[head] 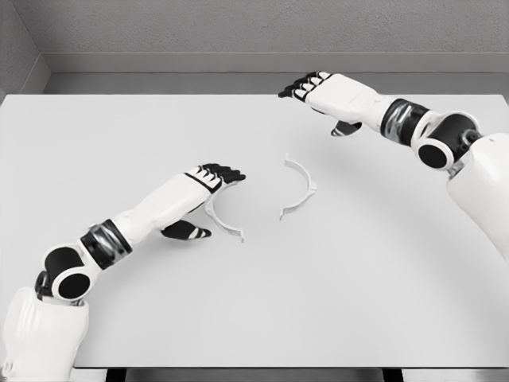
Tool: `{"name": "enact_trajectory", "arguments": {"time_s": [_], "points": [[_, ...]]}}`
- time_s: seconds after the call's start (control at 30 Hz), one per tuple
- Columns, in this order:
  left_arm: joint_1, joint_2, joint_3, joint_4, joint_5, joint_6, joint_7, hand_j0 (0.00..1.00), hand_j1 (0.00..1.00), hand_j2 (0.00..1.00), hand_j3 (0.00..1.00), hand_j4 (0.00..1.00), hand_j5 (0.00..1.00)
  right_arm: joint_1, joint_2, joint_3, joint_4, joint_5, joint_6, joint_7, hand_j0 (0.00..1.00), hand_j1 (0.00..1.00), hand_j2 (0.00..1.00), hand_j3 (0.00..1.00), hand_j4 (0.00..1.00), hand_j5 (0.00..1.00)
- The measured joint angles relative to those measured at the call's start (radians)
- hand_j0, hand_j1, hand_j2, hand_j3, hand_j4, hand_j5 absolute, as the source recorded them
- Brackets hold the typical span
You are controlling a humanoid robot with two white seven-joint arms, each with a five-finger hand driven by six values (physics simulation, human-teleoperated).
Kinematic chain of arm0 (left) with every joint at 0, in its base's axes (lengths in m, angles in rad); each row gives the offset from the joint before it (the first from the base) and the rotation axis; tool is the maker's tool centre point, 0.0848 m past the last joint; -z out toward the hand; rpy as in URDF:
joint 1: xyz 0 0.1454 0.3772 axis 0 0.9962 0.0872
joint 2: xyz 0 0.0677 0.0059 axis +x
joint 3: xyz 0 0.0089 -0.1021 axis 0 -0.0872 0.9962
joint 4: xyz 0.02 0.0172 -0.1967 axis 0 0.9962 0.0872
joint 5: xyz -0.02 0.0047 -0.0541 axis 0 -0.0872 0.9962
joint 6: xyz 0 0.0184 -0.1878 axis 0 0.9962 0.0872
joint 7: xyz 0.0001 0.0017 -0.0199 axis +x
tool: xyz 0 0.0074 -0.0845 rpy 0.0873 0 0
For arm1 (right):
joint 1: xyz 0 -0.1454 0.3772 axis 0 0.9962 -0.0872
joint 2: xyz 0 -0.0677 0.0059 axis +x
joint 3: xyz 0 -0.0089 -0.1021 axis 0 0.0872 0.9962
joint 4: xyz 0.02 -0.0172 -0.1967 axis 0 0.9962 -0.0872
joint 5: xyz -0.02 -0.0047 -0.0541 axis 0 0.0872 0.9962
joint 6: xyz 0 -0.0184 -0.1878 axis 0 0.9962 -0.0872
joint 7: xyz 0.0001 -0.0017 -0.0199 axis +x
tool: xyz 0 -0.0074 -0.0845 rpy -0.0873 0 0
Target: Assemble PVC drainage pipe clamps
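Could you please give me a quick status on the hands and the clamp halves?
Left robot hand open, over left clamp half. Right robot hand open, far from right clamp half. Halves apart on table. Nothing between them.

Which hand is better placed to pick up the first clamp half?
Left. The left hand hovers over the left clamp half, fingers open. The right hand is farther from the right clamp half.
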Motion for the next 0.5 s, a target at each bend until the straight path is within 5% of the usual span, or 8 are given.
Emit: {"name": "enact_trajectory", "arguments": {"time_s": [0.5], "points": [[-0.041, -0.021, -0.051, 0.073, -0.011, 0.000, 0.000, 1.00, 1.00, 1.00, 1.00, 1.00, 1.00, -0.066, 0.154, 0.072, 0.191, 0.021, 0.001, -0.005, 1.00, 1.00, 1.00, 1.00, 1.00, 1.00]]}}
